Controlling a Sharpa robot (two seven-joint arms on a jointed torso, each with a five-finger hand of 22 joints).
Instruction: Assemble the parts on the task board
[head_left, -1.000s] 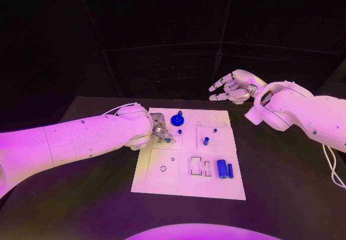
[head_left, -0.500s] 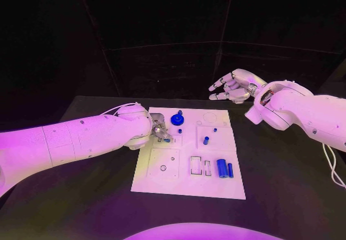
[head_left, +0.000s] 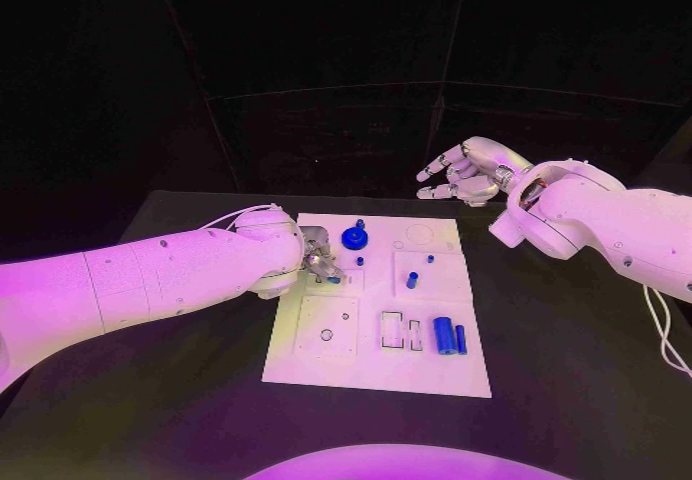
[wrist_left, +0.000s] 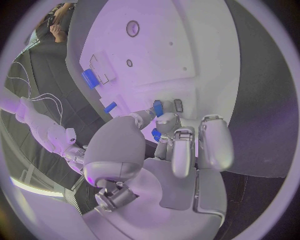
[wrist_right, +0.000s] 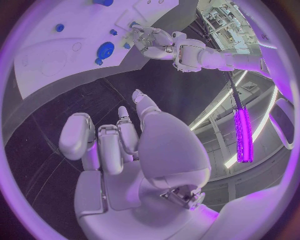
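White rectangular task board (head_left: 378, 370) lying flat at the centre of the black table (head_left: 577, 360). Left hand (head_left: 316, 260) low over the board's left edge, fingers curled together and pinching a small blue part (wrist_left: 158, 108) above the surface. Right hand (head_left: 464, 172) raised beyond the board's far right corner, well apart from it, fingers loosely curled and holding nothing. Round blue knob-shaped part (head_left: 353, 238) and two blue cylinders (head_left: 450, 337) rest on the board.

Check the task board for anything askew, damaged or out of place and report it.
Nothing stands out. The task board lies flat and square on the table, its blue parts sitting in order, including the two cylinders side by side. The left hand holds a small blue part at the board; the right hand hovers empty beyond it.
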